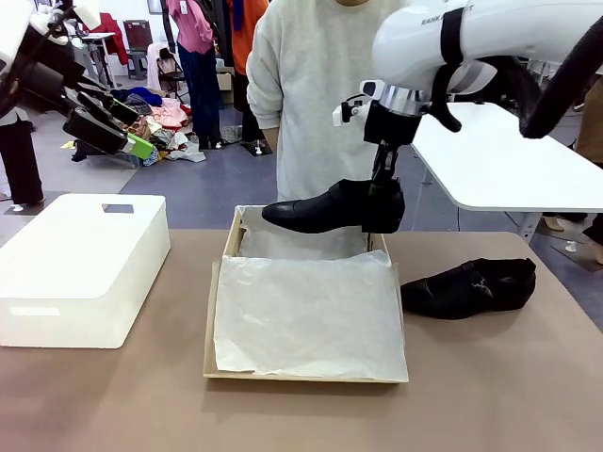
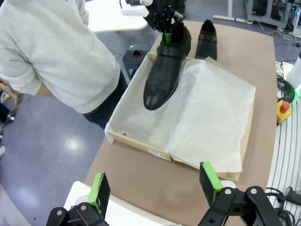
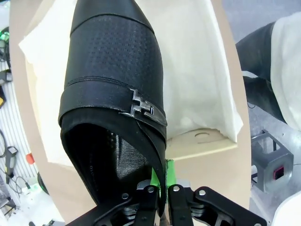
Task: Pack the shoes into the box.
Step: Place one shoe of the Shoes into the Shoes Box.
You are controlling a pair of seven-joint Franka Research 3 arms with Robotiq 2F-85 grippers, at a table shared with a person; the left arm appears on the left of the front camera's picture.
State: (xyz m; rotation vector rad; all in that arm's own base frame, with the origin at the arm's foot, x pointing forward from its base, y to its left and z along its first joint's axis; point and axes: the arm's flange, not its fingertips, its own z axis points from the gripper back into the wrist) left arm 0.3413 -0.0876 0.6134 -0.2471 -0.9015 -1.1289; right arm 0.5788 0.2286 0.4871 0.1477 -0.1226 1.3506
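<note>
A black shoe (image 1: 325, 209) is pinched at the rim of its heel opening between the pressed-together green pads of the right end effector (image 3: 163, 175). It is held level in the air above the far edge of the box (image 1: 209, 330), with the pointed toe towards the robot's left. The upper is smooth and faintly shiny, finely perforated over the vamp, and is crossed by a strap with a small metal buckle. The other shoe (image 1: 471, 287) is laid on the brown counter (image 1: 113, 395), just beside the box's right wall. The shallow cardboard box is lined with creased white tissue paper (image 1: 306, 315). The left end effector (image 2: 154, 182) is spread wide and empty, raised over the counter's left side, where a white rectangular plastic bin (image 1: 80, 264) is set.
</note>
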